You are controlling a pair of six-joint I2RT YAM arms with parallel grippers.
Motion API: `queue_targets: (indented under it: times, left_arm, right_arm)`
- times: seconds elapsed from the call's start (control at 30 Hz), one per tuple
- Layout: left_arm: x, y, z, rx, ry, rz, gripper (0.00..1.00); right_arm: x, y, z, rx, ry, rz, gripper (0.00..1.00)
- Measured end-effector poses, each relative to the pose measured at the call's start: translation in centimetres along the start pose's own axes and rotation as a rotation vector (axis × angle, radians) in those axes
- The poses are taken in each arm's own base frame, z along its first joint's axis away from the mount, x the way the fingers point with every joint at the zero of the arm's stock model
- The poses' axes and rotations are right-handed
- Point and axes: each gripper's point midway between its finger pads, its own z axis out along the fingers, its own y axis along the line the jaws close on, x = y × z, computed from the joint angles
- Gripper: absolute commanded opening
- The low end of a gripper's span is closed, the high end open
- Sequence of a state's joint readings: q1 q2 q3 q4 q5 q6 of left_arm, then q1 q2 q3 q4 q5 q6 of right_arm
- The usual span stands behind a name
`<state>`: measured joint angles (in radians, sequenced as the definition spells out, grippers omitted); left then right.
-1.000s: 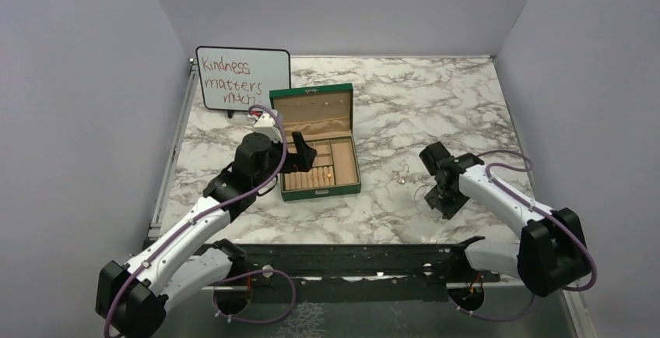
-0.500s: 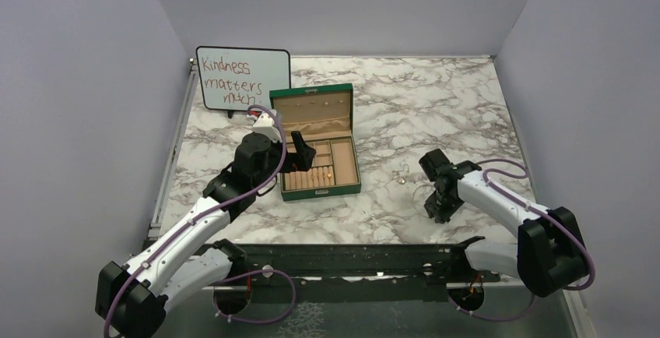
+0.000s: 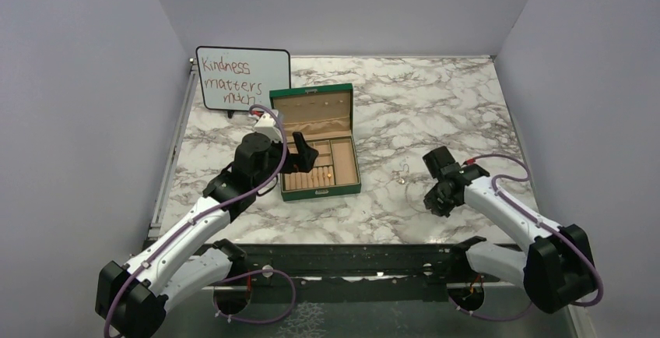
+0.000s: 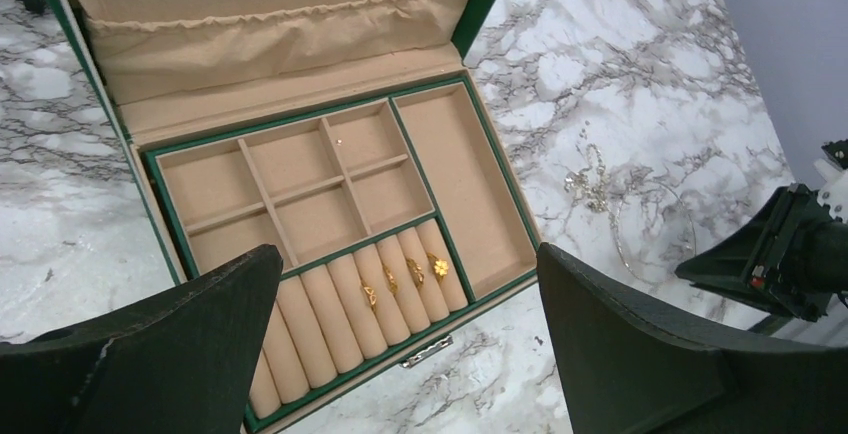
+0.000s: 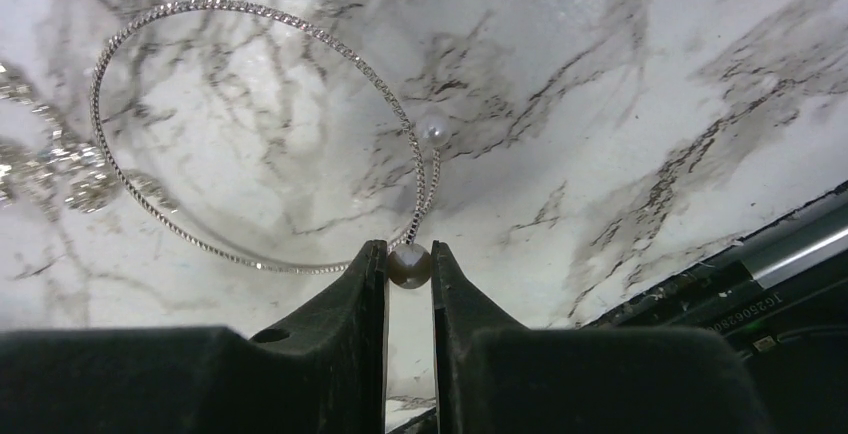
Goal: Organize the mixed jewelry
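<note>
The right tool [image 5: 409,254] pinches the bead tip of the wire bangle [image 5: 432,130] lying just ahead; the left tool [image 4: 407,252] hangs spread above the box [image 4: 455,174]

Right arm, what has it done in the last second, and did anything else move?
The right pincer turned at the wrist and closed onto the pearl bead ending the silver wire bangle. The left pincer stayed open above the green box; nothing else shifted.
</note>
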<state>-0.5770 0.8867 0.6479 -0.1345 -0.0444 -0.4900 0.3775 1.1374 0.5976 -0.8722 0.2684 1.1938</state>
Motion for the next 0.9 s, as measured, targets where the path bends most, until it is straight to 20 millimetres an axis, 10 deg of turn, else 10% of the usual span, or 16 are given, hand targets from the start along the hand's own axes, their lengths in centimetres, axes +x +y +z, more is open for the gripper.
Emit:
queue_targets:
  times: [0.9]
  left_arm:
    - [3.1,-11.4,4.1,0.483,0.259,-0.169,0.98]
  right_arm:
    - [-3.2,11.4,-11.6,-0.726,-0.099,-0.11,0.16]
